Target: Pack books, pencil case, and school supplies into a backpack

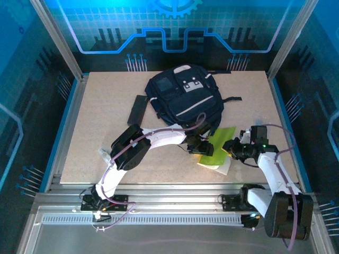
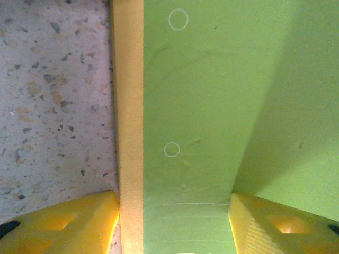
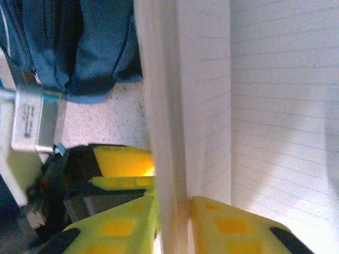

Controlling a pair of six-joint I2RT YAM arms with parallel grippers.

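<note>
Blue-lit panels ring the speckled table point(image 1: 106, 153), where your backpack point(image 1: 183, 98) lies at the far middle, the pencil case point(image 1: 139, 108) just beside it on the left. Nearer you, by the backpack's front edge, sits the green book point(image 1: 220, 138), its pale pages point(image 2: 127, 106) edging out. Your left gripper point(image 2: 175, 206) hangs over the green cover, fingers well apart — holding nothing. Your right gripper point(image 3: 172, 230) is pinched tight on a leaf of lined pages point(image 3: 275, 106) — the green book's.
</note>
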